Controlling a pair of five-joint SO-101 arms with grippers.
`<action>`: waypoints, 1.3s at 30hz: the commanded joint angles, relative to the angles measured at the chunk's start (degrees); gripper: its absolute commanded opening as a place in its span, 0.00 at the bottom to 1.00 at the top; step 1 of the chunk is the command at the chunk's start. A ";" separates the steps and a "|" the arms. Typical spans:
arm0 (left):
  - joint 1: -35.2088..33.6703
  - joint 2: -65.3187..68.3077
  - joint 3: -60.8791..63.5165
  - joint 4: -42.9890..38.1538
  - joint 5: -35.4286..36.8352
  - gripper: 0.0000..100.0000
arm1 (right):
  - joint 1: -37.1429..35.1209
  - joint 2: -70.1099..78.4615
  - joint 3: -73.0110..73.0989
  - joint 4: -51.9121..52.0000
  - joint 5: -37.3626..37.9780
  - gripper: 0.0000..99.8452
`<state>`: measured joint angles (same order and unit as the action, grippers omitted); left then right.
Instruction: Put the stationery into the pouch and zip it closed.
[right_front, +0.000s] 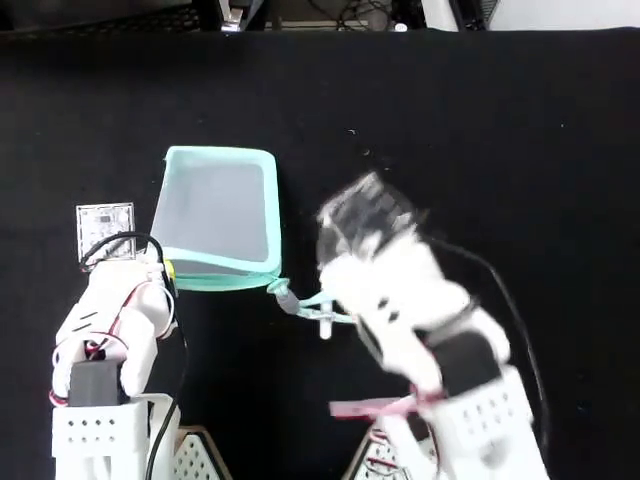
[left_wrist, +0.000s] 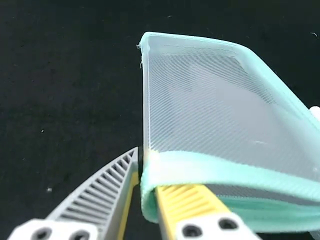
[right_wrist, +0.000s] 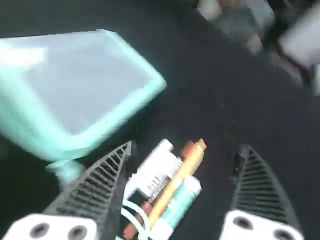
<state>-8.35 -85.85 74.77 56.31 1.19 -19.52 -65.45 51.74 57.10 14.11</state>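
From above, the teal mesh pouch (right_front: 218, 215) is held tilted above the black table (right_front: 500, 150). Its near edge is at the tip of the left arm (right_front: 110, 330), and its zip pull (right_front: 283, 293) sticks out at the near corner. A few pieces of stationery (right_front: 322, 315) lie just beside that pull, outside the pouch, next to the blurred right arm (right_front: 400, 290). A small square circuit board on the left arm shows beside the pouch.

In the left wrist view, the left gripper (left_wrist: 147, 170) is closed on the pouch's rim. The yellow finger (left_wrist: 190, 205) sits under the teal edge and the grey finger (left_wrist: 105, 195) is outside it.

In the right wrist view, the right gripper (right_wrist: 186, 147) is spread wide and holds nothing. Seen between its fingers, a white tube (right_wrist: 157, 167), an orange pen (right_wrist: 182, 167) and a teal-and-white stick (right_wrist: 177, 205) lie on the table, close to the pouch.
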 joint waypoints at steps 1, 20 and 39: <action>-3.74 -0.44 -3.91 -0.62 1.49 0.03 | 6.15 10.07 0.04 -7.91 -2.55 0.17; -4.18 -0.53 -7.96 4.84 3.43 0.03 | 0.62 67.30 -24.92 -11.69 -6.24 0.18; 1.89 -0.53 -2.07 0.09 3.16 0.03 | -2.20 82.15 -34.33 -11.16 -5.10 0.13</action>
<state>-7.38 -85.76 73.36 57.89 4.26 -21.36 16.75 19.65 45.14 8.75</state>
